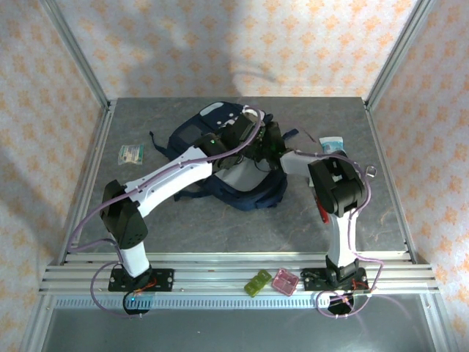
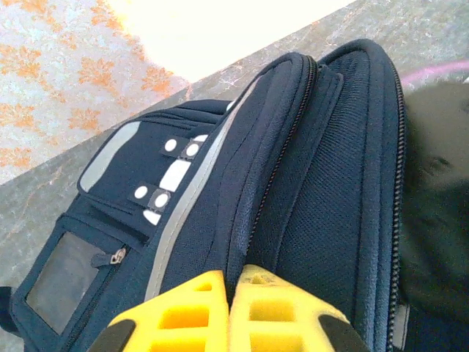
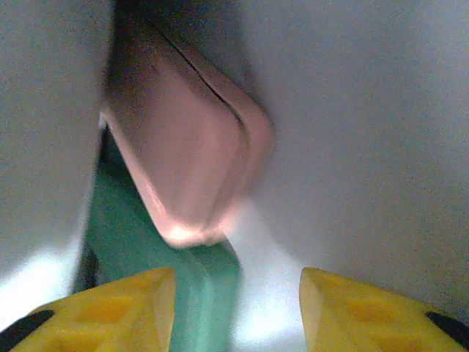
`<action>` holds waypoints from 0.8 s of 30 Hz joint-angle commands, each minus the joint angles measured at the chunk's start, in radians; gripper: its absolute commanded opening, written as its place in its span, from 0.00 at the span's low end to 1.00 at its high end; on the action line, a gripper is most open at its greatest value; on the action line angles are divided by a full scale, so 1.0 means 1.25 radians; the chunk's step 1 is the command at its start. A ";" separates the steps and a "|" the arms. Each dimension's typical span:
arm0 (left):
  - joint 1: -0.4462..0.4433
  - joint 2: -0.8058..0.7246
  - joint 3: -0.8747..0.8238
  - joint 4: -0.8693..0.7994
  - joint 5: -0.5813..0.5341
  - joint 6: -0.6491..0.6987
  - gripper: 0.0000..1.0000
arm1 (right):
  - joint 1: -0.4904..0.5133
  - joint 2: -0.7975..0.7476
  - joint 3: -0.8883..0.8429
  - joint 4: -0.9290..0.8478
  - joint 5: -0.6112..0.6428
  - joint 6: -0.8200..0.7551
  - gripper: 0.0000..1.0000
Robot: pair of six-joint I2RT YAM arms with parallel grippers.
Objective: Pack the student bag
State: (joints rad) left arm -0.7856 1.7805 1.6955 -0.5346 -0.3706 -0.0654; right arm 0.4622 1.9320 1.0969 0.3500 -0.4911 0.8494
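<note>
The student bag (image 1: 220,158), a navy-blue backpack, lies in the middle of the table with its top opening facing right. My left gripper (image 1: 242,136) reaches over it. In the left wrist view that gripper (image 2: 233,282) is shut on a fold of the bag's fabric (image 2: 242,227) beside the zipper. My right gripper (image 1: 272,150) is pushed into the bag's mouth. Inside, against the grey lining (image 3: 366,147), my right gripper (image 3: 238,293) stands open. A pink case (image 3: 183,154) lies just ahead of it, and a green flat item (image 3: 198,286) lies close to the left finger.
A small packet (image 1: 131,153) lies on the table left of the bag, and a white-and-teal packet (image 1: 332,143) to its right. A green case (image 1: 258,283) and a pink case (image 1: 284,281) rest on the front rail between the arm bases. Metal frame posts edge the table.
</note>
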 commanded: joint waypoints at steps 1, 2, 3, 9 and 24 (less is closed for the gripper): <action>-0.002 0.031 0.061 0.033 -0.009 -0.078 0.00 | 0.005 -0.187 -0.101 -0.069 0.068 -0.081 0.50; -0.001 0.038 0.069 0.036 -0.003 -0.084 0.00 | 0.005 -0.230 -0.131 -0.098 0.085 -0.092 0.50; 0.000 0.048 0.078 0.041 0.006 -0.092 0.00 | 0.005 -0.281 -0.162 -0.135 0.109 -0.108 0.50; -0.003 0.084 0.105 0.063 0.096 -0.159 0.36 | 0.006 -0.576 -0.349 -0.277 0.232 -0.121 0.50; 0.184 -0.309 -0.586 0.406 0.279 -0.522 0.64 | 0.093 -0.644 -0.394 -0.246 0.225 -0.147 0.51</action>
State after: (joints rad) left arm -0.6167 1.4494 1.0916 -0.1432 -0.0982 -0.5423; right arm 0.5625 1.0847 0.5579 -0.0071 -0.2245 0.6952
